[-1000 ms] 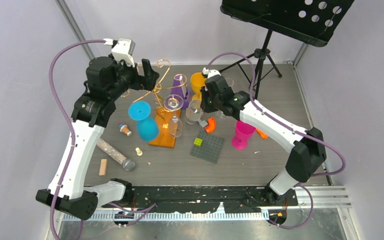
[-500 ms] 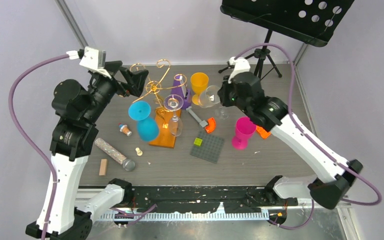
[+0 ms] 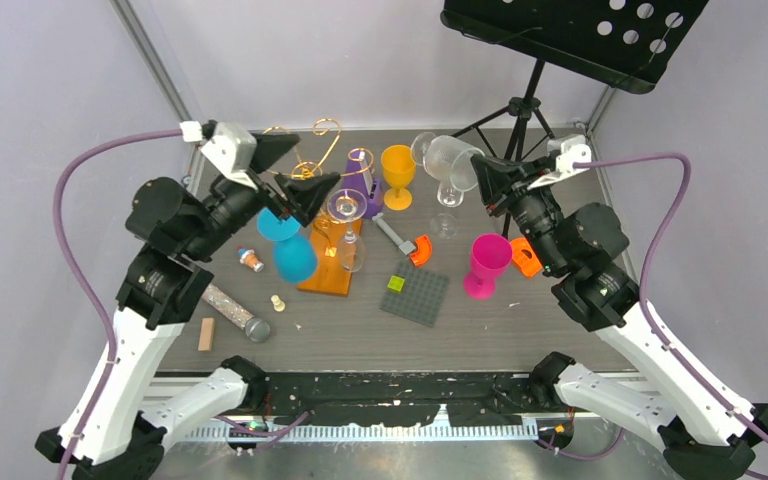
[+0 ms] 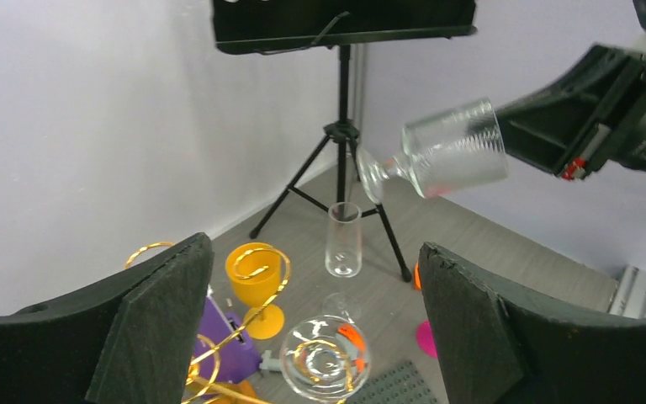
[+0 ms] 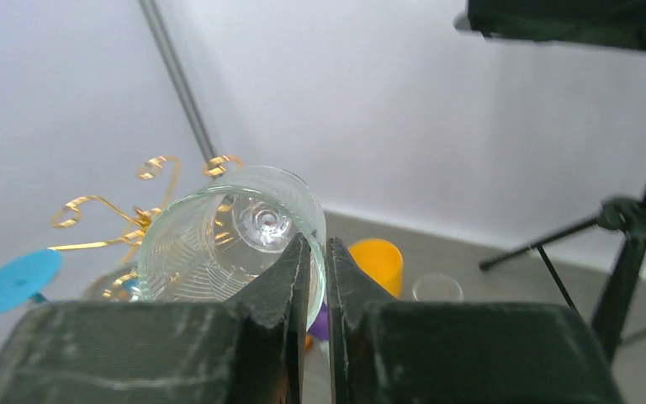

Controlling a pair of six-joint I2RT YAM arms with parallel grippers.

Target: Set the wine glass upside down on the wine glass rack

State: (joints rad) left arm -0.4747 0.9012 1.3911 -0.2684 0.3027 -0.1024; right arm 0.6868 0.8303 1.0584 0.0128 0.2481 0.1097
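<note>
Right tool: you have it clenched on the clear ribbed wine glass, sideways, by its rim.
Left tool: released, empty.
Gold-wire scroll rack, orange base: just below that tool.

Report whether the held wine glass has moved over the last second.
Yes. The wine glass, pinched in the right gripper, went from nearer than the orange goblet to its right, toward the tripod.

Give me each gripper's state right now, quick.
Left gripper: open, holding nothing.
Right gripper: shut on the wine glass, pinching its rim.
</note>
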